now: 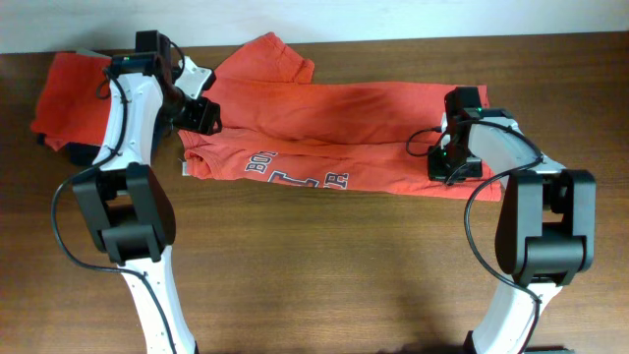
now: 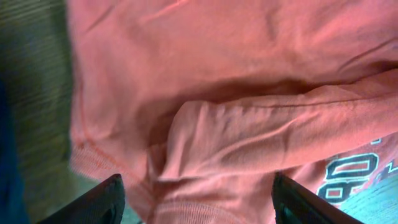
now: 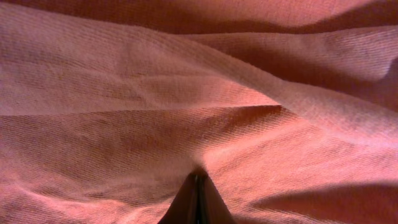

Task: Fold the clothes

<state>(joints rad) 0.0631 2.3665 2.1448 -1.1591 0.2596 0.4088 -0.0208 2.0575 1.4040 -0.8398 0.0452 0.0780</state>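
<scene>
Beside lettered T-shirt, second T-shirt

overhead: looks down at a slight slant, part of the table in shot
left wrist: 10 o'clock, close over the T-shirt
right wrist: 3 o'clock, basically nose-on-fabric
shared: that T-shirt

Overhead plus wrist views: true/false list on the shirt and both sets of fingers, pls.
1. The left fingers are spread apart over the shirt. True.
2. The right fingers are wide open. False: they are shut together, tips against the orange cloth.
3. The shirt's lettering faces up. True.
4. Only one orange garment is on the table. False: a second orange shirt lies at the far left corner, partly under the left arm.
</scene>
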